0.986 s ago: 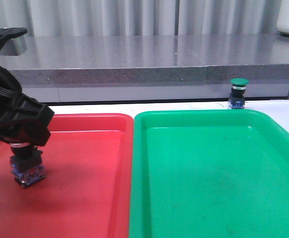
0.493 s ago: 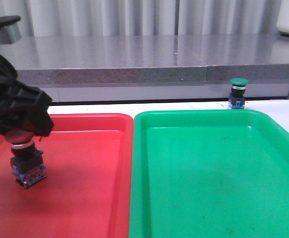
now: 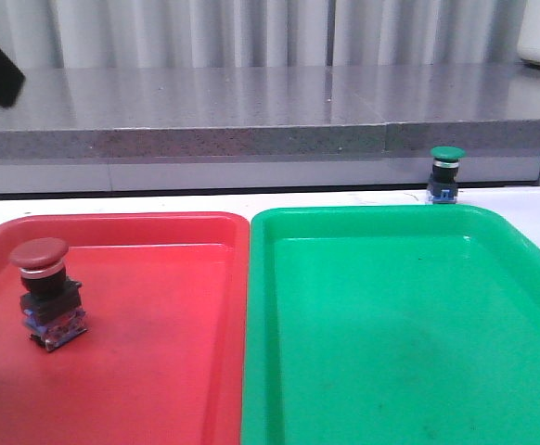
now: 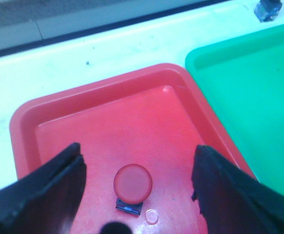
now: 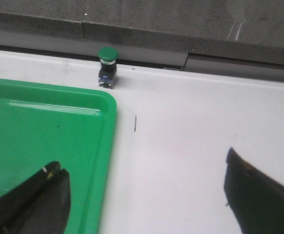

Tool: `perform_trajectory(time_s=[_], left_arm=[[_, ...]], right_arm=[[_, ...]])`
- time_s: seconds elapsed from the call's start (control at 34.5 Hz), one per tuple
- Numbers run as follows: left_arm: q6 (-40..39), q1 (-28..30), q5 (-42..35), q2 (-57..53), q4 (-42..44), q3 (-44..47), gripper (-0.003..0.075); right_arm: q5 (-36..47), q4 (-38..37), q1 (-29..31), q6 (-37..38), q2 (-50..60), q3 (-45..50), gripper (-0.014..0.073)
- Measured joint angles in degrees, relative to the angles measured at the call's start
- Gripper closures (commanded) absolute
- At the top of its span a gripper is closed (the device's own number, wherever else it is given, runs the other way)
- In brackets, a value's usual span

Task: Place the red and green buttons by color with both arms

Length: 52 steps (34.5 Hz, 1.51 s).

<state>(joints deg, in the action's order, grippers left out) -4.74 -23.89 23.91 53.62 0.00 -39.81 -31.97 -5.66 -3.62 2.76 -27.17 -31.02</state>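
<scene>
Red tray (image 3: pixel 159 371): glossy plastic, scuffed dull on floor. Green tray (image 3: pixel 391 352): same plastic, smooth, shiny rim. Red button (image 3: pixel 40 253): matt cap, bright metal collar, black plastic body. Green button (image 5: pixel 107 53): smooth cap. Table (image 5: pixel 181 126): white, smooth, faintly marked. My left fingers (image 4: pixel 39 195): matt black.

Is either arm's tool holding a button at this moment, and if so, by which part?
Nothing is held. The left tool is open above the red button, which stands free in the red tray. The right tool is open; the green button sits on the table.
</scene>
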Motion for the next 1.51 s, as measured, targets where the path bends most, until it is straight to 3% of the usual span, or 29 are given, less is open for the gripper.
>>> perform_trajectory(time_s=[0.55,1.51], left_arm=[[0.0,0.0,17.81,-27.48,0.38,0.09,0.026],[0.0,0.0,18.56,-28.74,0.38,0.09,0.026]], right_arm=[[0.0,0.0,0.0,0.0,0.0,0.0,-0.0059],[0.0,0.0,0.0,0.0,0.0,0.0,-0.0058]])
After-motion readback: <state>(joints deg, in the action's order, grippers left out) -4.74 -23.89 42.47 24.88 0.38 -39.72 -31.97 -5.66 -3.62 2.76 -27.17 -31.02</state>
